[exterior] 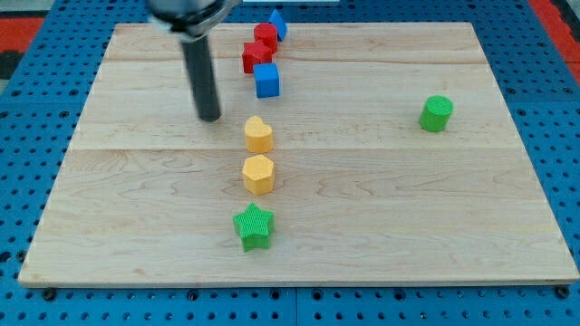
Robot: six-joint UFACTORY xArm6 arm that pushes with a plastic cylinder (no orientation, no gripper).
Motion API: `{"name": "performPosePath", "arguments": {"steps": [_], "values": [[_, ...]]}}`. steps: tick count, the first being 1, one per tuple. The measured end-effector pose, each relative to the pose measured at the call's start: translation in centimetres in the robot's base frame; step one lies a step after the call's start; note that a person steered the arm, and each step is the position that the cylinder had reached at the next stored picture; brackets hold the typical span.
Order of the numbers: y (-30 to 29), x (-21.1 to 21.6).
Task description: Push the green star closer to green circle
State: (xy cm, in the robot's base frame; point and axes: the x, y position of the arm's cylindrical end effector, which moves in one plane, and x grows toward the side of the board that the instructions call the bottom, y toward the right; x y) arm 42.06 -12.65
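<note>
Pretty bright, even light all over, looks like it comes from overhead. Shadows are soft and short: the green star (254, 226) and green circle (436, 113) each have just a thin dark edge at the base. No real glare on the wooden board (408, 208). Blocks look sharp; the rod above my tip (210, 118) is slightly blurred up top.

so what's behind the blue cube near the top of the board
Behind the blue cube, toward the view's top, sit two red blocks touching each other, then another blue block. Their shapes are unclear, since each partly hides the next. My tip stands apart, to the cube's left.
</note>
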Motion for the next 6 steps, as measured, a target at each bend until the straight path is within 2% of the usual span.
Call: {"name": "performPosePath", "arguments": {"steps": [1,2,3,5,6], "values": [[-2.1,10.2],[3.6,14.8],[11.7,15.4],[21.9,9.0],[23.7,4.5]]}}
